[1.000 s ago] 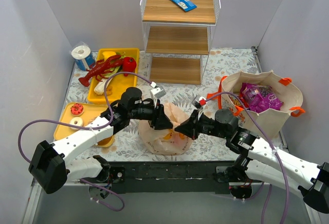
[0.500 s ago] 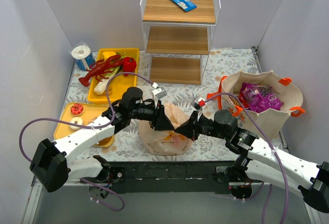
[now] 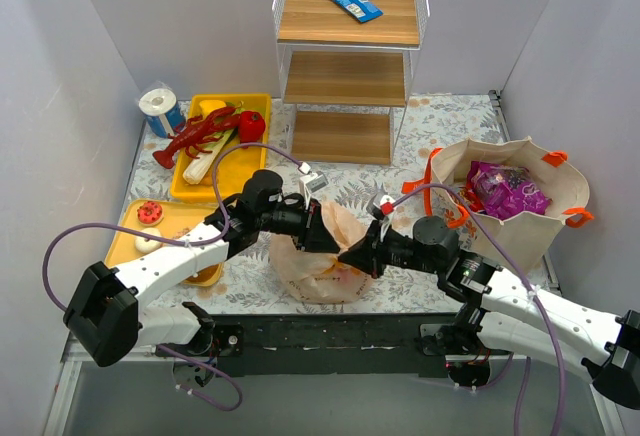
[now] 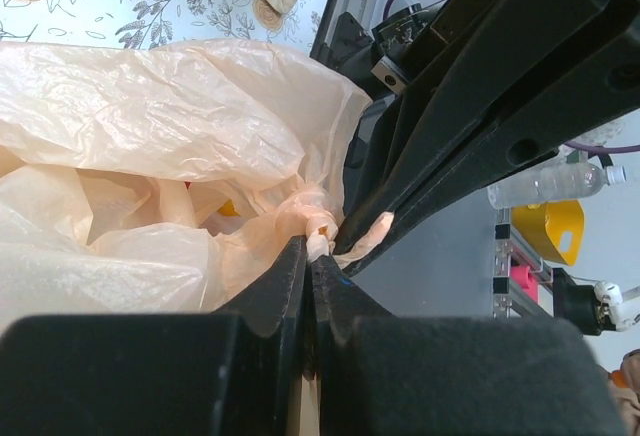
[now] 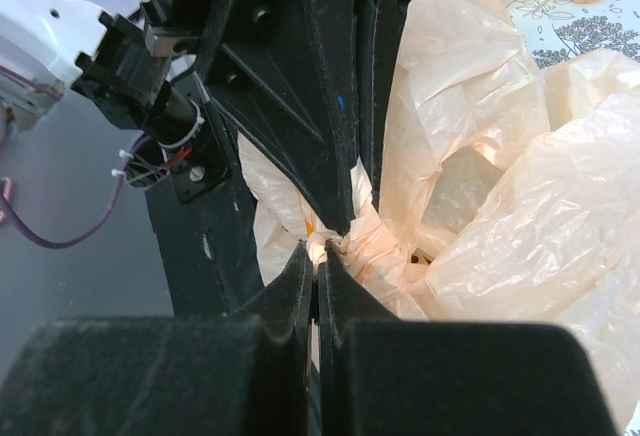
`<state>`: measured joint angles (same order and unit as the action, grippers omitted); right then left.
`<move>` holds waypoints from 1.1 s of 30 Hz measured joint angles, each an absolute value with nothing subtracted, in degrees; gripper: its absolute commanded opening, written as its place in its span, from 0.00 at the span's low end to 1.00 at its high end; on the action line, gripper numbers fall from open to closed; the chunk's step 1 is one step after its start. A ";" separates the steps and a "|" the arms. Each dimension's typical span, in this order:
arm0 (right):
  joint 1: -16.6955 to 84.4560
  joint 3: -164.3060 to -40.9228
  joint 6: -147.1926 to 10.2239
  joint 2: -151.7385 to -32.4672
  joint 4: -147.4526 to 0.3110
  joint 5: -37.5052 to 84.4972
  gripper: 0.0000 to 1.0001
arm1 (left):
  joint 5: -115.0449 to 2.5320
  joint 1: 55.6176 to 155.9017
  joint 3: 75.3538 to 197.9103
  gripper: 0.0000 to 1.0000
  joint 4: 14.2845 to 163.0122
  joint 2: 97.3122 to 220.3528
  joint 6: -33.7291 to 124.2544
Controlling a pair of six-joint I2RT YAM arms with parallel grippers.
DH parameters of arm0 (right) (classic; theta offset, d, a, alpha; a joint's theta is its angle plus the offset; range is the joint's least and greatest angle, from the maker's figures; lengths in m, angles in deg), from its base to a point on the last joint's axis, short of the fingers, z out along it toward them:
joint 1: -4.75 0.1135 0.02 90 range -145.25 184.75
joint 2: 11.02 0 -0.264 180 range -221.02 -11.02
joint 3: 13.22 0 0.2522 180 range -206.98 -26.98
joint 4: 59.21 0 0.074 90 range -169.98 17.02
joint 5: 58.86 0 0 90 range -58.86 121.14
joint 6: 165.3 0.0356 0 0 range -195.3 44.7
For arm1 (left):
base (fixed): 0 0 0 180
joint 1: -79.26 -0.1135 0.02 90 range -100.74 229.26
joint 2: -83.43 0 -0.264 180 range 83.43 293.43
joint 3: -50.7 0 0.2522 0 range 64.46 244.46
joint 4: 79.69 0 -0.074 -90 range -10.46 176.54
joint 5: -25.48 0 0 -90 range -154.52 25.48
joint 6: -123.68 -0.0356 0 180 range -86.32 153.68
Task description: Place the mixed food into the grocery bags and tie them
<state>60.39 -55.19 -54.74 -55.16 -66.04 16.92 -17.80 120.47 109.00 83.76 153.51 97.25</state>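
Note:
The peach plastic bag (image 3: 318, 256) sits at the table's near middle, bulging, its contents mostly hidden. My left gripper (image 3: 328, 241) and right gripper (image 3: 348, 253) meet tip to tip over it. In the left wrist view my left gripper (image 4: 312, 246) is shut on a twisted bag handle (image 4: 318, 224). In the right wrist view my right gripper (image 5: 318, 252) is shut on the other twisted handle (image 5: 372, 238). The beige tote (image 3: 520, 206) with orange handles stands at the right, a purple snack packet (image 3: 505, 192) inside it.
A wire shelf rack (image 3: 348, 61) stands at the back with a blue packet (image 3: 352, 0) on top. A yellow tray (image 3: 215, 146) holds a red toy lobster and vegetables; a second yellow tray (image 3: 135, 234) lies near left. A white paper roll (image 3: 160, 108) stands far left.
Both grippers have barely moved over the peach bag, still holding the handles. The left arm's cable loop has shifted.

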 measured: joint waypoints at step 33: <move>51.65 -76.80 -74.41 -71.36 -85.25 -4.57 0.50 | -17.49 120.52 111.77 0.00 73.27 144.37 74.89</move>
